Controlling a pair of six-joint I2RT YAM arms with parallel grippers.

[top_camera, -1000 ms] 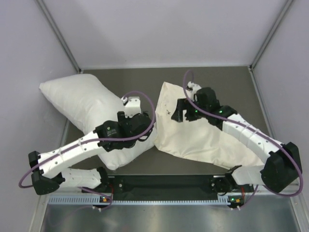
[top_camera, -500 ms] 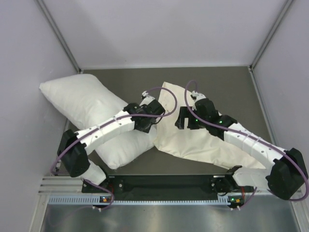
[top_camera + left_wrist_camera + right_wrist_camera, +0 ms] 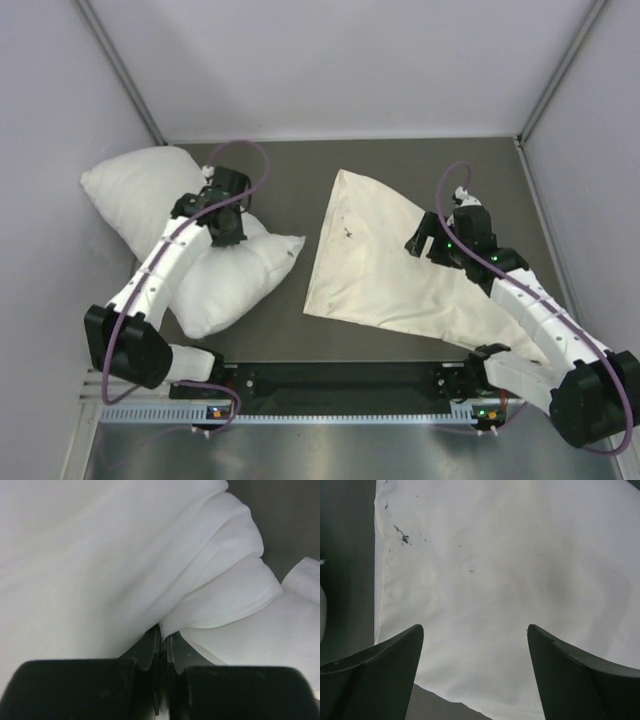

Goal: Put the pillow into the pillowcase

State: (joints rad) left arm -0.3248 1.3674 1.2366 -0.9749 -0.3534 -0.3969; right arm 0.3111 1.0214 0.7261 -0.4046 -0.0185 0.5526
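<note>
White, smooth fabric took up the nine o'clock side of the dark grey table [image 3: 300,170] from overhead. This was the plump, bright white rectangular pillow [image 3: 120,195], puffy and round-cornered, lying slantwise. The left gripper [image 3: 230,215] sat on its twelve o'clock edge. Just a narrow gap from it, toward three o'clock, the thin, cream, limp fabric pillowcase [image 3: 370,270] lay flat and faintly creased. The right gripper [image 3: 428,243] was poised at its two o'clock edge, I judged in order to look for the opening.

From the left wrist, the black fingers [image 3: 150,645] were pressed together. A raised fold of the pillow's cloth ran into their tips, so I took it they had the cushion pinched, ready to drag it across. The fabric bunched in soft, rounded ridges toward two o'clock.

From the right wrist, the two dark fingers [image 3: 375,670] stood spread wide with nothing between them, hanging over the sleeve. Its cloth looked matt and slightly yellowed. A straight seam ran down at nine o'clock, with small dark specks near eleven o'clock.
</note>
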